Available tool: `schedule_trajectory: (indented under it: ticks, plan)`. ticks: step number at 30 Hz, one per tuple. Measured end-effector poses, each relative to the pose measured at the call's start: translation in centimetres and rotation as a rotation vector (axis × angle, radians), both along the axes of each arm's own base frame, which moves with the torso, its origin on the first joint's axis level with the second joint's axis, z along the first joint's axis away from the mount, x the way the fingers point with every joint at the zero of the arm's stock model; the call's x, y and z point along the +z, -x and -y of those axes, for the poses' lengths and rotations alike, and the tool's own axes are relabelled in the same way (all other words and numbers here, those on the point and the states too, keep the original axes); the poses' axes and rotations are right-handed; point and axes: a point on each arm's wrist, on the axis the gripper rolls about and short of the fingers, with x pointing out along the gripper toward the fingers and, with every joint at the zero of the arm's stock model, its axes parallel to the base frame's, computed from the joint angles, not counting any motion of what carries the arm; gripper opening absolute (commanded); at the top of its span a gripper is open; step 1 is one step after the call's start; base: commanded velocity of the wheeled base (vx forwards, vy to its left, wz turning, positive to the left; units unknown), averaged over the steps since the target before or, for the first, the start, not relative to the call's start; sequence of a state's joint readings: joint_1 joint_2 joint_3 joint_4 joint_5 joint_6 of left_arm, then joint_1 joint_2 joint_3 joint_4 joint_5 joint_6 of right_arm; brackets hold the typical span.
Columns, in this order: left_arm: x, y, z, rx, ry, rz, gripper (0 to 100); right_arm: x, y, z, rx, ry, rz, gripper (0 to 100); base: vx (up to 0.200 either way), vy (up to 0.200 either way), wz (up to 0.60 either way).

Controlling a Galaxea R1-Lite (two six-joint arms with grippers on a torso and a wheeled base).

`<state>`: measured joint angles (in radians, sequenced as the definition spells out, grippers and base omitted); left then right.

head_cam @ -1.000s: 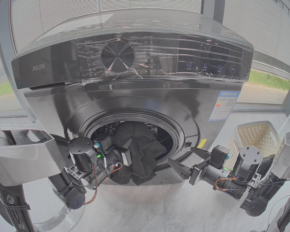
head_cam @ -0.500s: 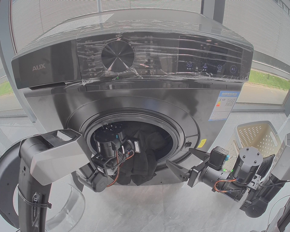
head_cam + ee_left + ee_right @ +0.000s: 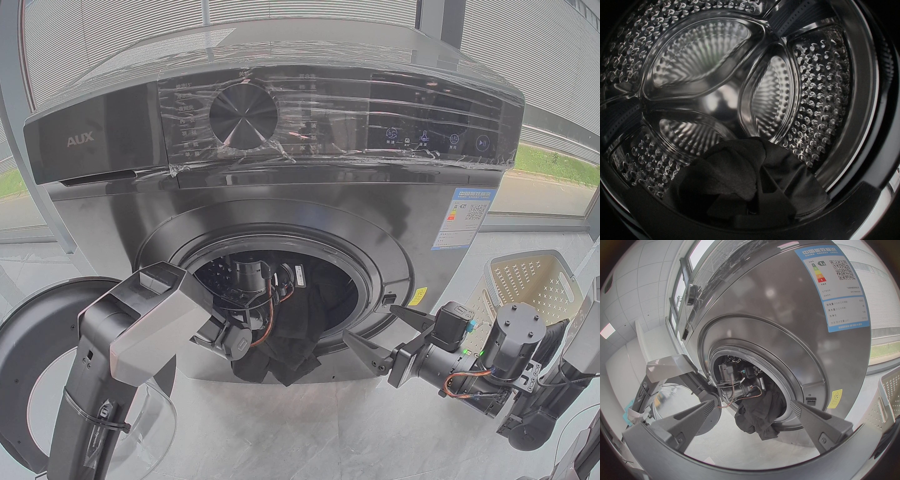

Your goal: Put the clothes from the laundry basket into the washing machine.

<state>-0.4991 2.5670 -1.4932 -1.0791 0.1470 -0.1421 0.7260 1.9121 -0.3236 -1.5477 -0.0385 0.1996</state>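
light: daylight from windows (image 3: 531, 56) behind | glare: washing machine (image 3: 350, 206) front | drum (image 3: 818, 78): dim, glinting | edges: bowed

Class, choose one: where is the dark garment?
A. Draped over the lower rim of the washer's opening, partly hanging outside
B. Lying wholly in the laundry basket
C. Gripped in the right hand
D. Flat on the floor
A: the dark garment lies across the lower door rim of the washing machine, part inside, part hanging down its front.

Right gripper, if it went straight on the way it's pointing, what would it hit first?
Probably the dark garment hanging over the door rim of the washing machine; in the right wrist view it lies straight ahead of the open right gripper. Depth is unclear.
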Motion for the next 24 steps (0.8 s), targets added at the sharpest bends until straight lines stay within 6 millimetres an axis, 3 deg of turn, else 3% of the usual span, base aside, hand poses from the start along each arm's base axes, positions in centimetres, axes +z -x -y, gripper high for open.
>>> schedule_trajectory:
  ticks: [8,9,19,24]
  plan:
    - [-0.7,-2.7,-0.3,0.086,0.006,0.012,0,0.1,0.1,-0.1,0.003,-0.002,0.004,100,0.0,0.0,0.0]
    - [-0.8,-2.7,-0.4,0.089,0.005,0.01,100,0.1,0.1,-0.1,0.003,-0.002,0.004,100,0.0,0.0,0.0]
    - [-0.9,-2.8,-1.1,0.101,-0.004,-0.007,100,0.1,0.1,-0.1,0.005,-0.002,0.004,100,0.0,0.0,0.0]
    - [-0.9,-1.4,-1.5,0.072,-0.055,-0.1,100,0.1,0.1,-0.1,0.006,-0.002,0.005,100,0.0,0.0,0.0]
